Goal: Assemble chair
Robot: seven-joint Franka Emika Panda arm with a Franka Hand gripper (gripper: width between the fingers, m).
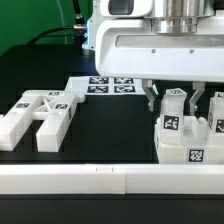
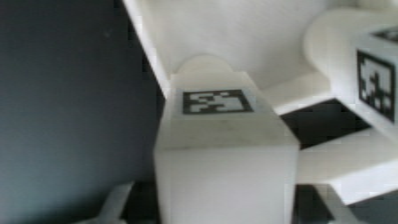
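My gripper [image 1: 172,106] hangs over the exterior view's right side, shut on an upright white bar [image 1: 173,100] that carries a square tag. The bar stands on or against a cluster of chunky white tagged chair blocks [image 1: 180,145]; whether it is seated in them I cannot tell. In the wrist view the bar [image 2: 217,130] fills the gap between my fingers [image 2: 128,198], with its tag facing the camera and another tagged block [image 2: 365,70] beside it. An H-shaped frame [image 1: 42,115] lies flat on the black table at the exterior view's left, apart from the gripper.
The marker board [image 1: 105,85] lies flat at the back centre of the table. A long white rail [image 1: 100,180] runs across the front edge. A green wall and cables are behind.
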